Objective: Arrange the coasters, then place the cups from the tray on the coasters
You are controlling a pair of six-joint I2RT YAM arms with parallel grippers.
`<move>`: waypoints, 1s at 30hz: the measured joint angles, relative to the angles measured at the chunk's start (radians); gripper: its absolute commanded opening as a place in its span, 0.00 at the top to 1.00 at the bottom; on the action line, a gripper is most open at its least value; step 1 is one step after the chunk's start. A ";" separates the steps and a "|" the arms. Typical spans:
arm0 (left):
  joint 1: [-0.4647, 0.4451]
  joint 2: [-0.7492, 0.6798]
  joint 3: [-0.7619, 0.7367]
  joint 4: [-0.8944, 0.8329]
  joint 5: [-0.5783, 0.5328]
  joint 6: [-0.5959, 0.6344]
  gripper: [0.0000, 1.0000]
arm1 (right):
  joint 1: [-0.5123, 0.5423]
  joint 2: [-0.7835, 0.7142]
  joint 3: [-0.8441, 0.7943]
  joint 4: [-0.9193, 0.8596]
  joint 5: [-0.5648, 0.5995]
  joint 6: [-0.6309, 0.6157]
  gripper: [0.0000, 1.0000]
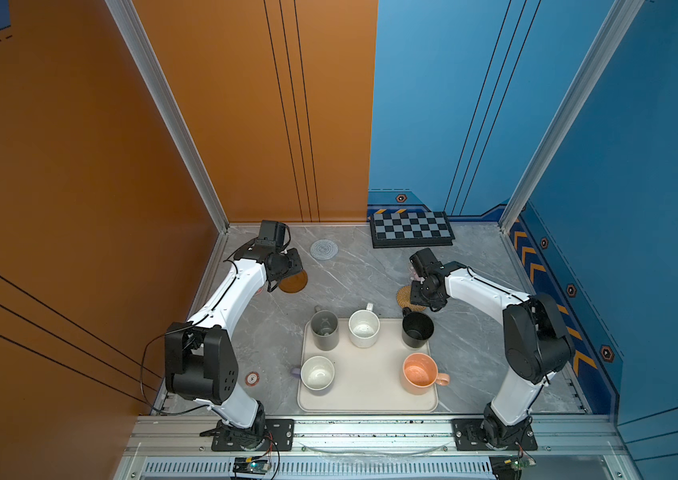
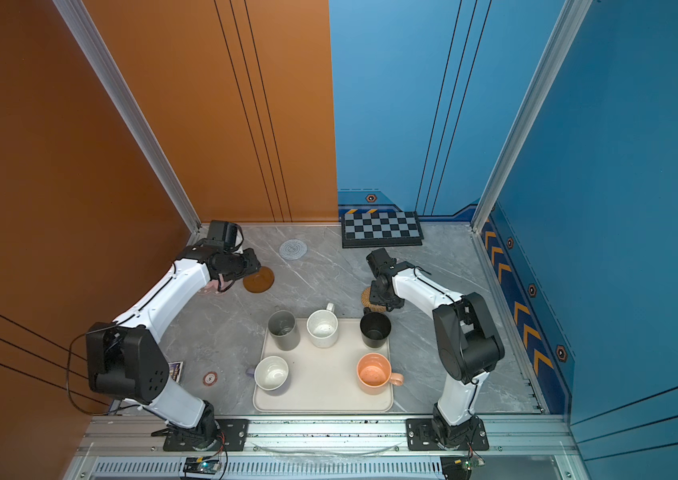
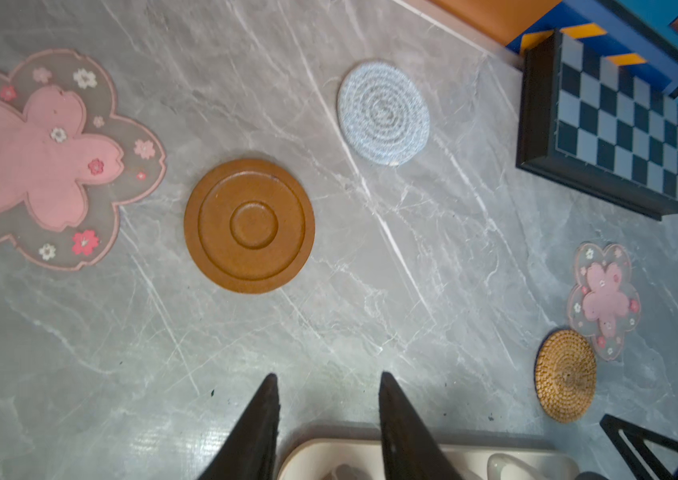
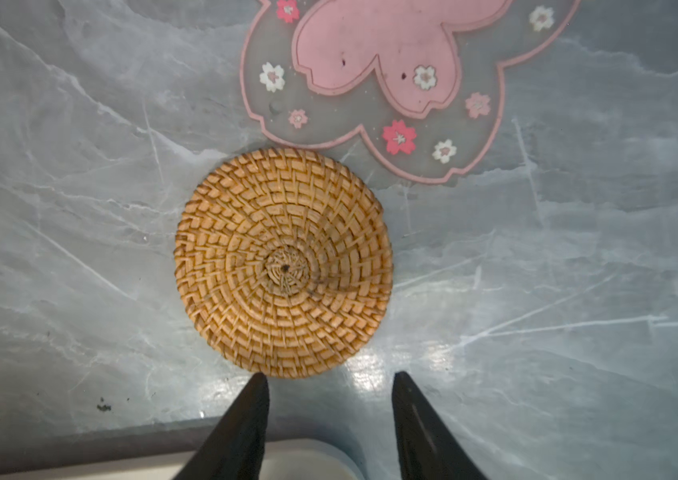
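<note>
In both top views the cream tray sat at 6 o'clock on the grey marbled worktop with five cups on it. Only the wrist views showed the left-side flower coaster beside the brown disc, the right-side flower coaster against the rattan round, and the left pincer and right pincer each with tips apart, gripping nothing. The walls ran orange from 9 to 12 o'clock and blue beyond, with the chequered board at 1 and the knitted round at 11.
</note>
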 measured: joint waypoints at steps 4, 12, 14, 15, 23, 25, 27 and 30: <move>0.004 -0.018 -0.011 -0.004 0.011 0.000 0.60 | 0.003 0.068 0.046 0.023 -0.014 -0.004 0.52; 0.034 -0.058 -0.039 -0.005 0.021 0.001 0.60 | 0.005 0.115 0.101 0.037 -0.014 -0.010 0.55; 0.040 -0.058 -0.049 -0.005 0.022 0.002 0.61 | 0.006 0.135 0.107 0.043 -0.014 -0.006 0.55; 0.044 -0.058 -0.051 -0.008 0.024 0.002 0.61 | 0.007 0.148 0.107 0.043 -0.015 -0.005 0.55; 0.046 -0.060 -0.057 -0.008 0.033 0.004 0.64 | 0.033 0.189 0.140 0.042 -0.015 0.018 0.55; 0.046 -0.066 -0.068 -0.008 0.032 0.004 0.65 | 0.037 0.202 0.156 0.041 -0.015 0.022 0.55; 0.046 -0.080 -0.084 -0.008 0.031 0.003 0.65 | 0.041 0.217 0.178 0.042 -0.018 0.032 0.55; 0.050 -0.093 -0.095 -0.008 0.029 0.004 0.65 | 0.052 0.256 0.231 0.042 -0.019 0.042 0.55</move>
